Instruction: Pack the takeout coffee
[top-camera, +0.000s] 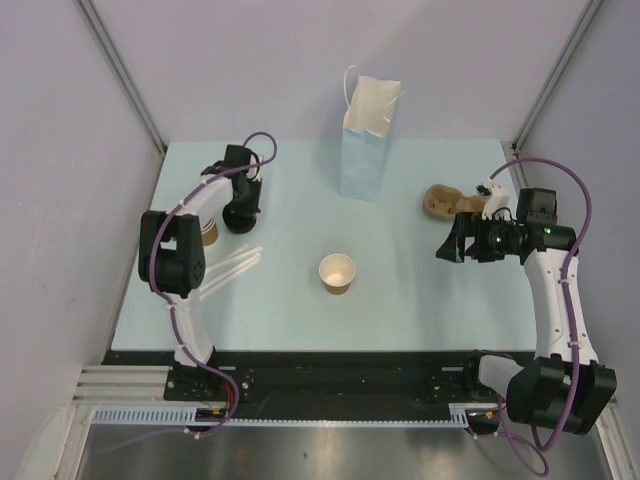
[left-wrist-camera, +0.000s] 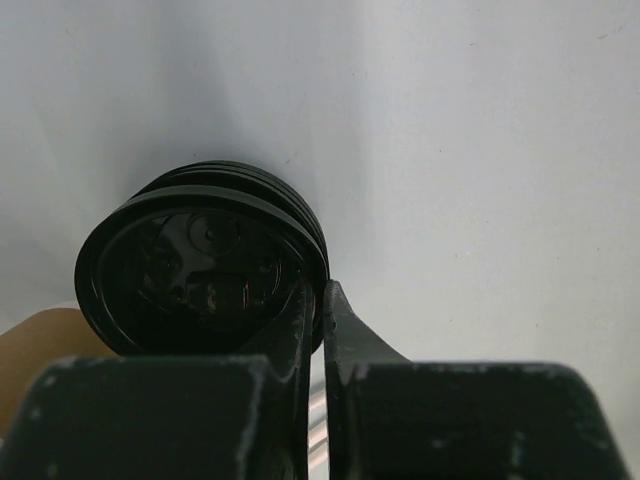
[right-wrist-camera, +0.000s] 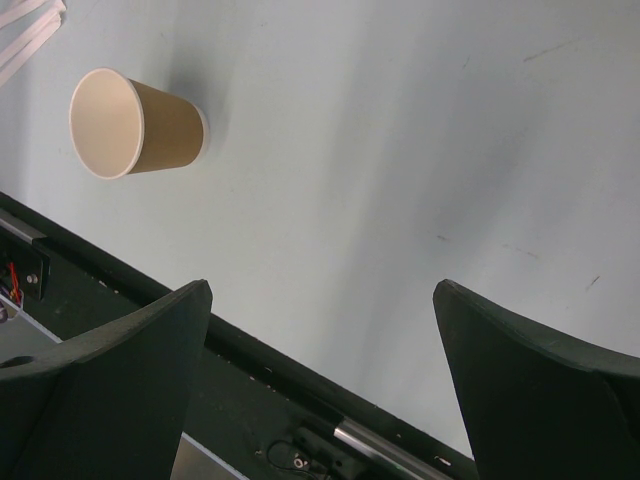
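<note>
No lidded coffee cup shows in any view. An unlidded kraft-brown cup (top-camera: 337, 272) with a cream inside stands upright mid-table; it also shows in the right wrist view (right-wrist-camera: 135, 123). My left gripper (top-camera: 240, 217) is at the back left, shut on the rim of the top black lid (left-wrist-camera: 200, 265) of a small lid stack; one finger is inside the rim and one outside (left-wrist-camera: 320, 295). My right gripper (top-camera: 452, 244) is open and empty (right-wrist-camera: 322, 290), hovering above the table to the right of the cup.
A light blue paper bag (top-camera: 368, 140) stands open at the back centre. A stack of tan cups (top-camera: 208, 230) and white straws (top-camera: 232, 268) lie by the left arm. A brown object (top-camera: 440, 200) lies behind the right gripper. The table's near edge (right-wrist-camera: 300, 370) is in front of the right gripper.
</note>
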